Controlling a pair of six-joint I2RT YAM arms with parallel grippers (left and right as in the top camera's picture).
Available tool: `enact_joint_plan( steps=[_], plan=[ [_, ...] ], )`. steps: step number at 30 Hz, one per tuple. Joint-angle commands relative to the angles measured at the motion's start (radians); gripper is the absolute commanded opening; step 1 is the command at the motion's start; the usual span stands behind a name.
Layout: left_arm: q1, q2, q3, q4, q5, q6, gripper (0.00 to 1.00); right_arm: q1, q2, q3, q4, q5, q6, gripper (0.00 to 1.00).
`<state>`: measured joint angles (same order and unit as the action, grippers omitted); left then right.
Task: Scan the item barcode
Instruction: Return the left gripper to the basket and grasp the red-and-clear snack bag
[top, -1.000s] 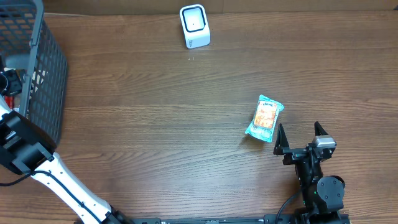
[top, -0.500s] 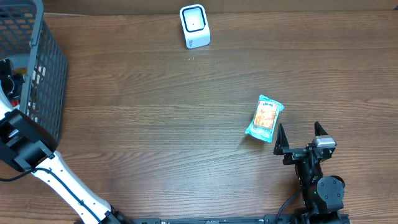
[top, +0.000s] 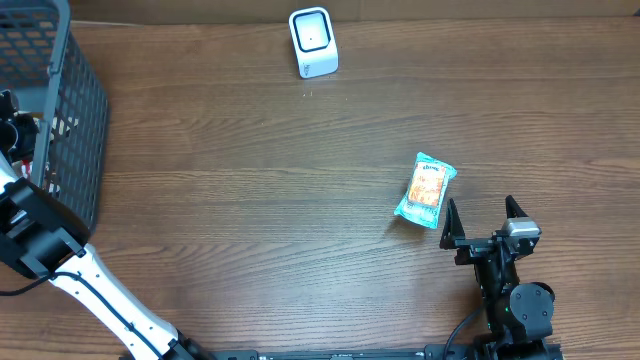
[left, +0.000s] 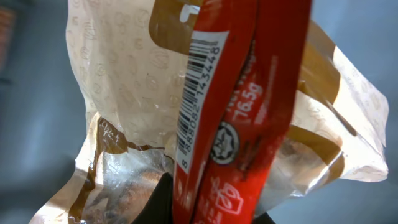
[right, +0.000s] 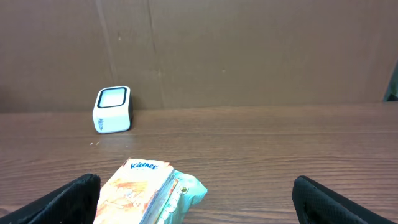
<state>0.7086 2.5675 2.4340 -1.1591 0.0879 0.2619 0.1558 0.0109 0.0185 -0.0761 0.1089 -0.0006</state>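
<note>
Left jaws clamped on the red packet (left: 231, 130) inside the basket (top: 80, 110), far left.
Your right jaws stand apart just beside the tissue pack (top: 426, 187); the packet's barcode (left: 196, 93) faces your left wrist camera.

Brown wood-grain table top (top: 250, 200): matt, fine grain lines, low sheen.
Grey mesh basket (top: 85, 100): rigid grid, matt; plastic or coated wire, cannot tell which.
White box-shaped scanner (top: 313, 45): smooth hard plastic, slight gloss.
Teal soft tissue packet (top: 426, 190): thin plastic film, creased, mild shine.
Red plastic-film sachet (left: 267, 74): smooth, glossy, streaked with highlights.
White barcode panel (left: 198, 99) on it: printed, same gloss.
Beige-and-brown crinkled film wrapper (left: 118, 81): partly translucent, wrinkled, shiny.
Brown cardboard backdrop (right: 249, 50): matt, papery.
</note>
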Motion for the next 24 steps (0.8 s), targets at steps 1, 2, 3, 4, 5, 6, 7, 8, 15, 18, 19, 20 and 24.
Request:
enact_joint_plan(
  steps=[1, 2, 3, 4, 5, 6, 7, 8, 15, 18, 19, 20, 24],
  plan=[
    [-0.008, -0.062, -0.029, -0.010, 0.136, -0.060, 0.04, -0.004, -0.008, -0.011, 0.003, 0.002, -0.007, 1.00],
    [-0.006, -0.093, -0.029, -0.006, 0.146, -0.066, 0.04, -0.004, -0.008, -0.011, 0.003, 0.002, -0.007, 1.00],
    [-0.006, -0.125, -0.029, -0.003, 0.154, -0.073, 0.04, -0.004, -0.008, -0.011, 0.003, 0.002, -0.007, 1.00],
    [-0.006, -0.158, -0.029, 0.001, 0.155, -0.090, 0.04, -0.004, -0.008, -0.011, 0.003, 0.002, -0.007, 1.00],
    [-0.006, -0.189, -0.029, 0.006, 0.159, -0.106, 0.04, -0.004, -0.008, -0.011, 0.003, 0.002, -0.007, 1.00],
    [-0.006, -0.225, -0.029, 0.013, 0.163, -0.126, 0.04, -0.004, -0.008, -0.011, 0.003, 0.002, -0.007, 1.00],
    [-0.006, -0.266, -0.029, 0.020, 0.171, -0.147, 0.04, -0.004, -0.008, -0.011, 0.003, 0.002, -0.007, 1.00],
    [-0.006, -0.304, -0.029, 0.025, 0.172, -0.172, 0.04, -0.004, -0.008, -0.011, 0.003, 0.002, -0.007, 1.00],
    [-0.007, -0.547, -0.029, 0.034, 0.171, -0.302, 0.04, -0.004, -0.008, -0.011, 0.003, 0.002, -0.007, 1.00],
    [-0.008, -0.637, -0.029, 0.023, 0.175, -0.366, 0.04, -0.004, -0.008, -0.011, 0.003, 0.002, -0.007, 1.00],
    [-0.011, -0.664, -0.029, 0.012, 0.181, -0.380, 0.04, -0.004, -0.008, -0.011, 0.003, 0.002, -0.007, 1.00],
    [-0.014, -0.691, -0.029, -0.003, 0.204, -0.382, 0.04, -0.004, -0.008, -0.011, 0.003, 0.002, -0.007, 1.00],
    [-0.028, -0.764, -0.029, -0.075, 0.455, -0.382, 0.04, -0.004, -0.008, -0.011, 0.003, 0.002, -0.007, 1.00]
  ],
)
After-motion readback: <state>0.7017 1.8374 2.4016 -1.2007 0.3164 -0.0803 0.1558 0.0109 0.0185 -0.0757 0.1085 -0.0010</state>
